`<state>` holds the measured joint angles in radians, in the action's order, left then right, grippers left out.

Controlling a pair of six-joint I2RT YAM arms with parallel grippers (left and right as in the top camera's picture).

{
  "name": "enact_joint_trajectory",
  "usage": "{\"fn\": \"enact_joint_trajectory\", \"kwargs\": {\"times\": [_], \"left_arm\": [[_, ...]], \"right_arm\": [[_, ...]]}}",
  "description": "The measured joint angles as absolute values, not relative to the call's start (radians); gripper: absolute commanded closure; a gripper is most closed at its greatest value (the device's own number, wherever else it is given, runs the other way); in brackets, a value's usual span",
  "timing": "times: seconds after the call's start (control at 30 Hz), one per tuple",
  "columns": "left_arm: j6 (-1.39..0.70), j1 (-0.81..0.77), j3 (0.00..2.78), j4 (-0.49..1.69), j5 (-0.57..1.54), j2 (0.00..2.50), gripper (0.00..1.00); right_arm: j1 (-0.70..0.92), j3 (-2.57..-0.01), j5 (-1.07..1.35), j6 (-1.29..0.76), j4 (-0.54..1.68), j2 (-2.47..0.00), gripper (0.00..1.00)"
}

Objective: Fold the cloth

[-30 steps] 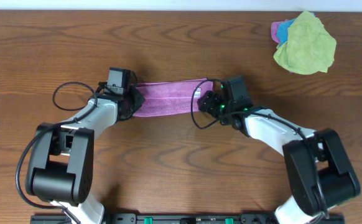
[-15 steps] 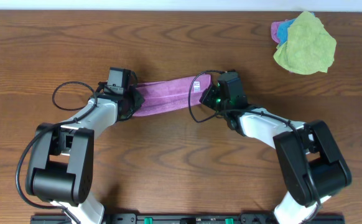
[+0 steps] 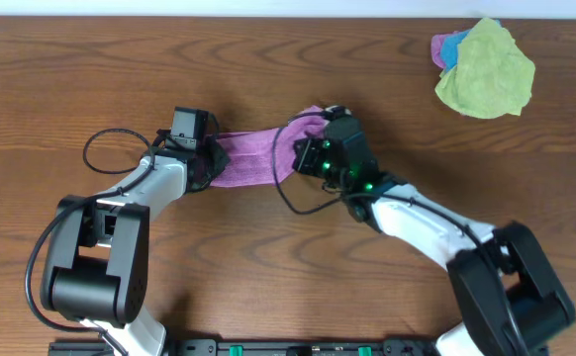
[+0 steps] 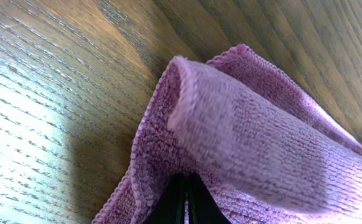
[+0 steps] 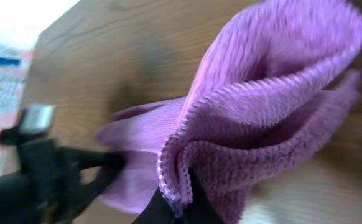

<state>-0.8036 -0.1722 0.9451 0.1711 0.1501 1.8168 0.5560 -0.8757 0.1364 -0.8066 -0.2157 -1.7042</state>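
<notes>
The left hand (image 3: 211,162) is closed tight on the nine o'clock end of the cloth (image 3: 253,156); the right hand (image 3: 302,155) pinches its three o'clock end over the desk (image 3: 268,267).

The cloth (image 4: 243,143) is matt, looped purple microfibre with a stitched hem; the table (image 3: 268,59) is grained wood with a soft sheen.

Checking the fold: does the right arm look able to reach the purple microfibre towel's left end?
Probably yes: the right gripper, shut on the purple towel, has only that towel between it and the left gripper.
</notes>
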Motion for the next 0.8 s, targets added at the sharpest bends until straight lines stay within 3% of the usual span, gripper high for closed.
{"fn": "enact_joint_trajectory", "kwargs": {"times": [0.57, 0.8], "left_arm": [[-0.804, -0.172, 0.947, 0.176, 0.150, 1.817, 0.94], [-0.803, -0.172, 0.948, 0.181, 0.150, 1.817, 0.94]], "right_arm": [[0.671, -0.881, 0.138, -0.755, -0.310, -1.699, 0.99], [0.684, -1.037, 0.154, -0.707, -0.233, -1.799, 0.99]]}}
